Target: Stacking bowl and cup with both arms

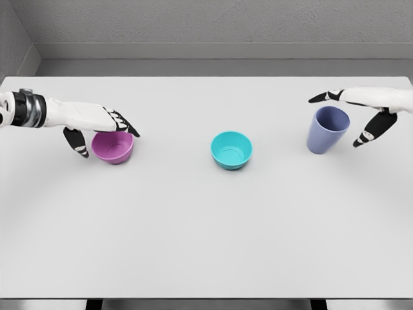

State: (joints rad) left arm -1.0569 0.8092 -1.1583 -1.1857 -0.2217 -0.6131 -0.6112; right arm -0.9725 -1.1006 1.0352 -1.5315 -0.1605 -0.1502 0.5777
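The left arm (39,111) was cut off at the picture's left edge just past its dark wrist band, and the right arm (387,98) was cut off at the right edge, so that only its wrist and hand were seen. The far left rim of the purple bowl (113,147) was hidden by the left hand (103,128); whether the fingers touched the rim could not be told. Contact between the right hand (361,113) and the blue cup (327,130) could not be told either. The desk (206,239) was cropped along the bottom edge.
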